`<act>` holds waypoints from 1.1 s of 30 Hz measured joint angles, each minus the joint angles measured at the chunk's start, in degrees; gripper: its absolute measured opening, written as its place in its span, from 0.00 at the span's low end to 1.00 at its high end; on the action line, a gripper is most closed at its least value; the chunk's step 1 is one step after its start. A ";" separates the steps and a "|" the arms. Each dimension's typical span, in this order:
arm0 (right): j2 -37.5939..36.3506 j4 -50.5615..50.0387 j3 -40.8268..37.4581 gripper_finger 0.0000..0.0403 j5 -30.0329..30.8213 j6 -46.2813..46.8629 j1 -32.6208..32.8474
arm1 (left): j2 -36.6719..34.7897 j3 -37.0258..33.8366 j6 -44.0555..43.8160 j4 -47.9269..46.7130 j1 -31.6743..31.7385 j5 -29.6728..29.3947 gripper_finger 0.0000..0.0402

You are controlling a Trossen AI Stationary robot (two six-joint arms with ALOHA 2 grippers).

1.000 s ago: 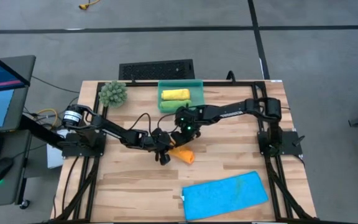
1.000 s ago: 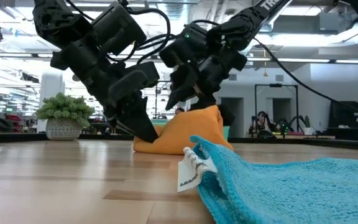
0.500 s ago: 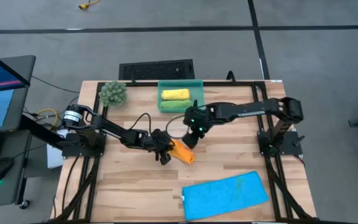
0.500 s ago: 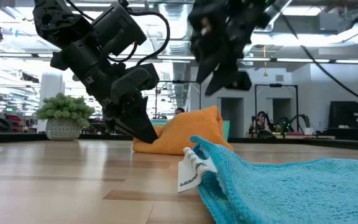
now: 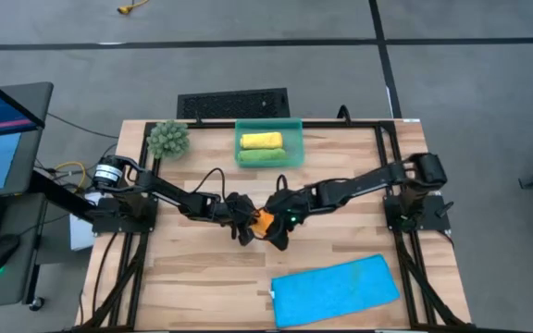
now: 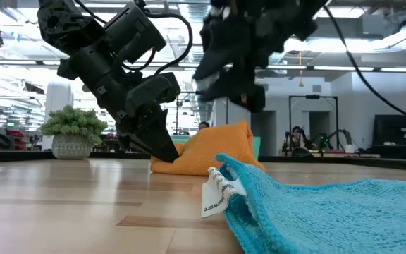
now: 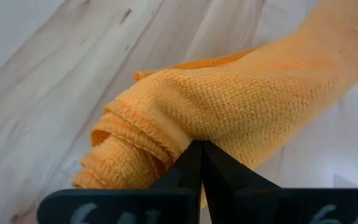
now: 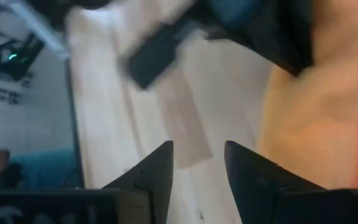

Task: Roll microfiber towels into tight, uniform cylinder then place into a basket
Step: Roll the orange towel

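Orange towel (image 5: 264, 222) mostly hidden under right gripper (image 5: 278, 233), left gripper (image 5: 245, 225) alongside

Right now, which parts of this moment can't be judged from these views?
- High view: right gripper covers most of the orange towel; how tightly it is rolled is hidden.
- Low view: the basket sits behind that towel.
- Right wrist view: motion blur smears the left gripper.
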 joint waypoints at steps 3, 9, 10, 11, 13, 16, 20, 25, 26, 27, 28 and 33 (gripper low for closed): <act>2.87 -0.12 -0.05 0.41 -0.04 4.67 -1.04 | 0.00 0.00 0.00 -0.15 0.00 0.13 0.00; 5.12 -4.86 -0.02 0.37 2.80 12.77 -2.28 | 0.00 0.00 -1.21 -0.36 0.00 0.12 0.00; 5.15 -5.81 -0.07 0.37 3.80 13.40 -2.28 | 0.00 0.00 -1.27 -0.47 0.00 0.12 0.00; 5.14 -6.24 -0.08 0.36 4.48 13.96 -2.25 | 0.00 0.00 -1.35 -0.52 0.00 0.12 0.00; 5.09 -6.42 -0.04 0.35 5.28 15.11 -2.25 | 0.00 0.00 -1.85 -0.59 0.00 0.12 0.00; 5.09 -8.43 -0.04 0.33 5.73 18.63 -2.58 | 0.00 0.00 -2.34 -0.59 0.00 0.12 0.00; 7.13 -9.17 0.11 0.31 5.71 19.66 -2.67 | 0.03 -0.04 -2.38 0.26 0.01 0.47 0.00; 9.41 -9.04 0.28 0.30 3.96 20.08 -2.74 | -0.97 0.58 -1.56 0.64 -0.25 1.56 0.00; 9.95 -8.80 0.29 0.30 3.42 20.08 -2.76 | -1.38 1.01 -0.82 0.80 -0.41 1.52 0.00; 10.27 -8.35 0.37 0.30 2.80 20.08 -2.76 | -1.97 1.19 -0.06 1.06 -0.58 1.47 0.00; 10.31 -8.22 0.37 0.30 2.65 20.05 -2.74 | -2.55 1.26 0.82 1.08 -0.76 1.35 0.00; 9.50 -7.77 0.14 0.30 2.64 17.94 -2.65 | -4.02 1.38 6.32 1.54 -1.45 -0.18 0.00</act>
